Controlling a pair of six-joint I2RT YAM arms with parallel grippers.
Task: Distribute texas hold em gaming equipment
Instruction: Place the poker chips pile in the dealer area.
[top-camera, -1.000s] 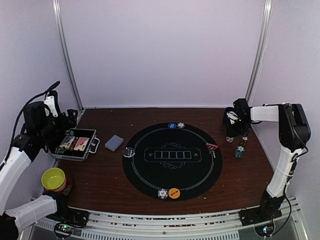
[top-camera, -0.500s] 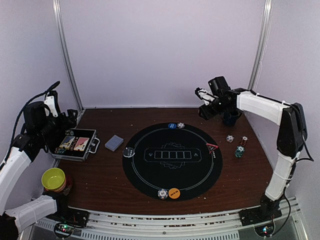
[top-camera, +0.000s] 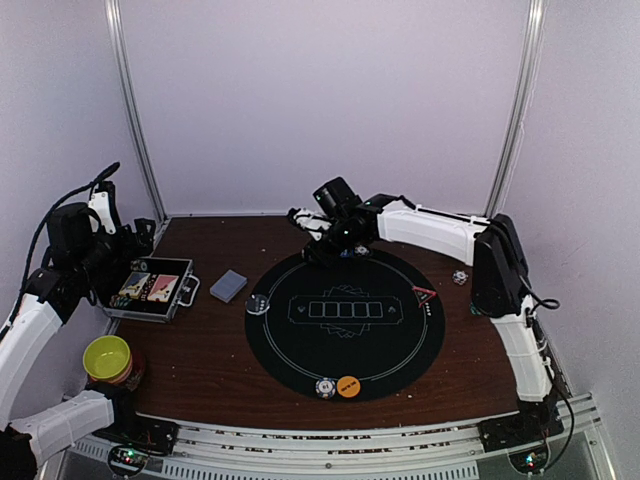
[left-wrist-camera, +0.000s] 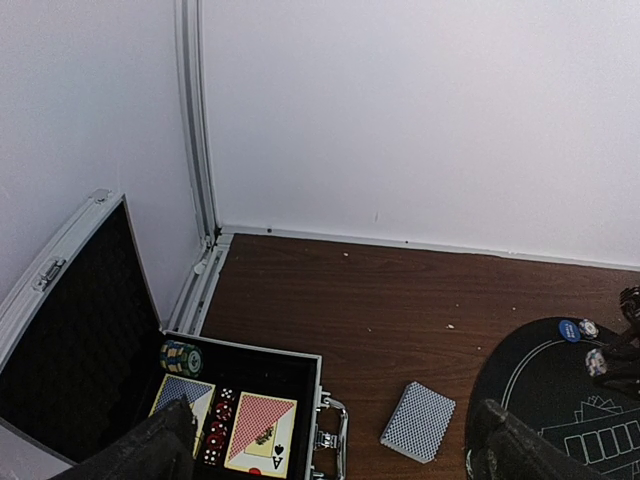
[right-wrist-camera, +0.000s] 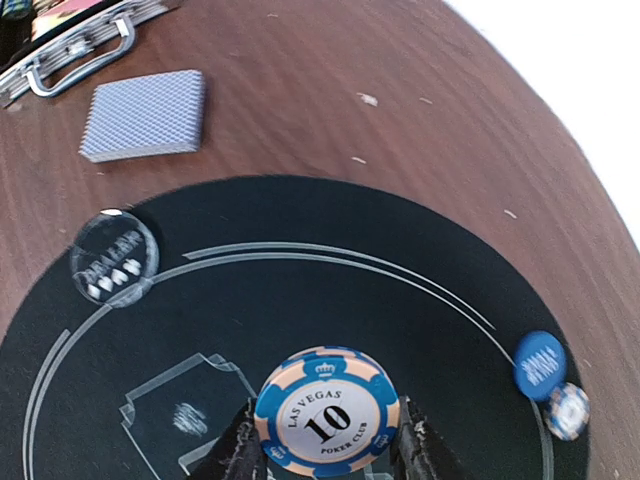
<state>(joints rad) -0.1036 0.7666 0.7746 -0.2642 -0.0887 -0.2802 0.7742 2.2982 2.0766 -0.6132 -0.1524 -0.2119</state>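
My right gripper (right-wrist-camera: 327, 445) is shut on a blue and peach poker chip (right-wrist-camera: 327, 412) marked 10, held upright above the far part of the black round mat (top-camera: 300, 350). Below it lie a blue button (right-wrist-camera: 540, 364) and a small striped chip (right-wrist-camera: 567, 411). A clear dealer disc (right-wrist-camera: 115, 258) sits at the mat's left edge. The grey-blue-backed deck (top-camera: 228, 285) lies left of the mat. An orange button (top-camera: 348, 385) and a chip (top-camera: 325, 387) rest at the mat's near edge, a red triangle marker (top-camera: 424, 294) at its right. My left gripper (left-wrist-camera: 335, 460) hangs wide open above the case, holding nothing.
An open metal case (left-wrist-camera: 322, 400) at the left holds two card packs, red dice and a chip stack (left-wrist-camera: 180, 357). A yellow-green bowl (top-camera: 107, 358) stands near the front left. Several chip (top-camera: 460, 277) stacks stand right of the mat. White walls close the back and sides.
My right arm has swung left from the table's right side to the far edge of the mat, carrying the chip. The left arm has not moved.
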